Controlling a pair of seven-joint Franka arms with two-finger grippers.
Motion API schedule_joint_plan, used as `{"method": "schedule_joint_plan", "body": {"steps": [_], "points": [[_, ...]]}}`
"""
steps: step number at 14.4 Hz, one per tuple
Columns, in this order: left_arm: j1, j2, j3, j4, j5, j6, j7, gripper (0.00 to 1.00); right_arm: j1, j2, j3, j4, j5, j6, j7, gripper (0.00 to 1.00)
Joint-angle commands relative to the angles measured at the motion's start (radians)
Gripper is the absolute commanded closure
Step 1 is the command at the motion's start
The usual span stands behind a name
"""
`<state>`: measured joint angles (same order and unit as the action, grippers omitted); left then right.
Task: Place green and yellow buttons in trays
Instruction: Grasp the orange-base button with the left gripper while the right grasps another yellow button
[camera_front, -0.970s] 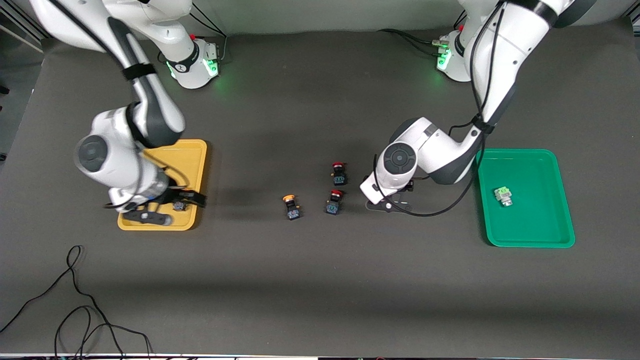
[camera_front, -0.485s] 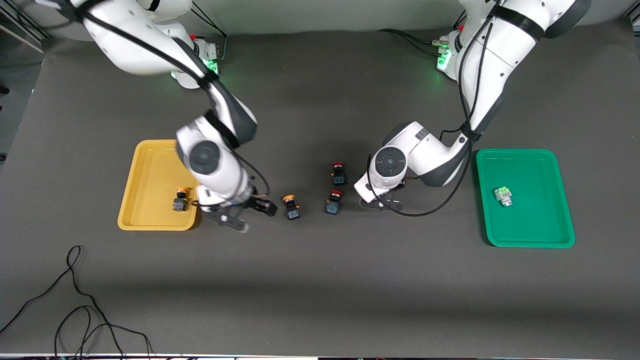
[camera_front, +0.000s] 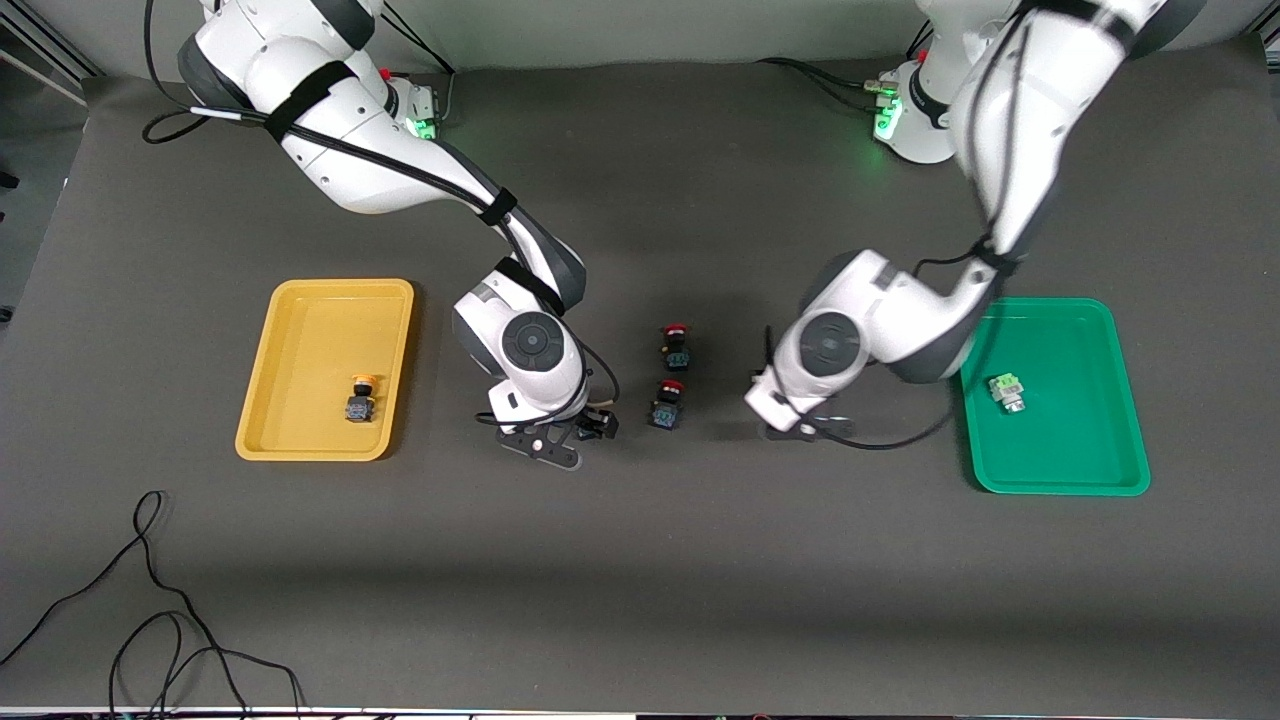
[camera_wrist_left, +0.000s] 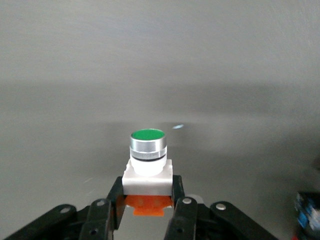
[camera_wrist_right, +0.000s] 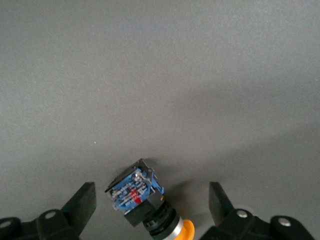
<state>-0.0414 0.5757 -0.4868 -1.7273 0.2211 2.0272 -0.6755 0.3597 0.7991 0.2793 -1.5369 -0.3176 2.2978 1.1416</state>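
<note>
My right gripper is open over the table's middle. In the right wrist view it straddles a yellow-orange-capped button with a black-blue body that lies on its side; my hand hides this button in the front view. My left gripper is shut on a green-capped button with a white body and orange block, between the red buttons and the green tray. That tray holds a whitish button. The yellow tray holds a yellow-capped button.
Two red-capped buttons stand between the two grippers. A loose black cable lies at the near corner by the right arm's end. Both trays have bare floor around their buttons.
My right gripper left a yellow button in the yellow tray and swung to the middle, over the loose yellow button. My left gripper shifted a little toward the green tray.
</note>
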Motion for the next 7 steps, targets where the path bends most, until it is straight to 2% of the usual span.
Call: {"method": "schedule_joint_plan", "body": {"steps": [1,3,4,7], "points": [[0.176,-0.157,-0.009,-0.001,-0.095,-0.171,0.162,0.80,0.015,0.003,-0.009,0.023,-0.027,-0.015,0.014,0.00],[0.323,-0.191,-0.004,-0.001,-0.088,-0.261,0.325,0.80,0.015,0.009,-0.011,0.017,-0.040,-0.005,-0.021,0.02],[0.389,-0.191,0.002,-0.008,-0.071,-0.263,0.421,0.80,0.015,0.015,-0.011,0.017,-0.040,0.006,-0.032,0.02],[0.561,-0.150,0.005,-0.012,0.088,-0.236,0.568,0.80,0.018,0.034,-0.011,0.008,-0.044,0.048,-0.034,0.01]]}}
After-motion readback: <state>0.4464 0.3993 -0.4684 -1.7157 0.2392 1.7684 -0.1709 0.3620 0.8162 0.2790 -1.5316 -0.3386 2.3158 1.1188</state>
